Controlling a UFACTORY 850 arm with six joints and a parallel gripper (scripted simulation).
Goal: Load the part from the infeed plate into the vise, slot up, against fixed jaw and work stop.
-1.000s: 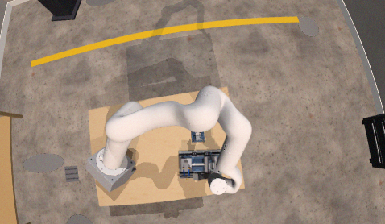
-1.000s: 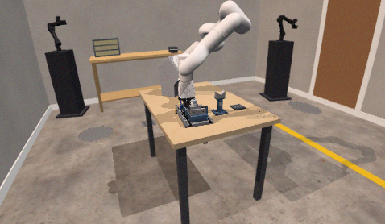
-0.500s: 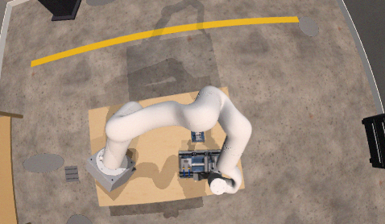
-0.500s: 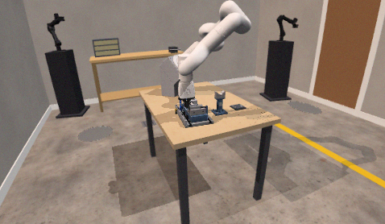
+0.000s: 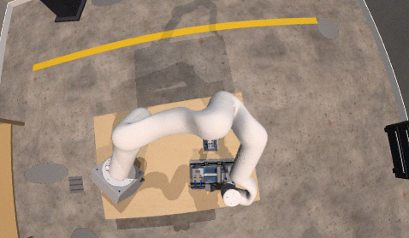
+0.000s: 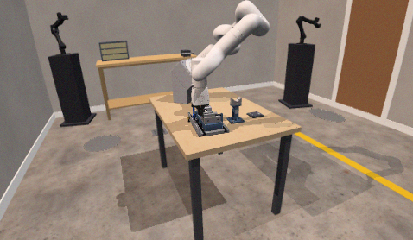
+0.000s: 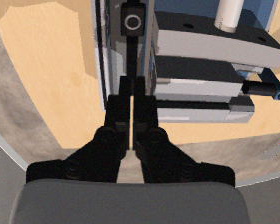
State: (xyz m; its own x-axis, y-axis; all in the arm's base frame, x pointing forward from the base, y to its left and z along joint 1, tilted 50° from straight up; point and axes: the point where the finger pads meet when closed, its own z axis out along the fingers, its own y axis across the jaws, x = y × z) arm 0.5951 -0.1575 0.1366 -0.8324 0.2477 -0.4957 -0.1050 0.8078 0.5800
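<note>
My gripper (image 7: 132, 92) is shut with nothing between the fingers, tips pressed together. It hangs low over the near end of the vise (image 7: 191, 50), which also shows in the top view (image 5: 210, 174) and in the exterior view (image 6: 207, 121). Right ahead of the fingertips a long grey piece with a dark groove along its top (image 7: 131, 23) lies along the left side of the vise; it looks like a rail of the vise. I cannot tell whether the tips touch its end. The dark infeed plate (image 6: 255, 114) looks bare. The arm hides the gripper in the top view.
The V-block (image 6: 236, 110) stands on the table between the vise and the infeed plate, also seen from above (image 5: 210, 144). The table's front edge is close beside the gripper.
</note>
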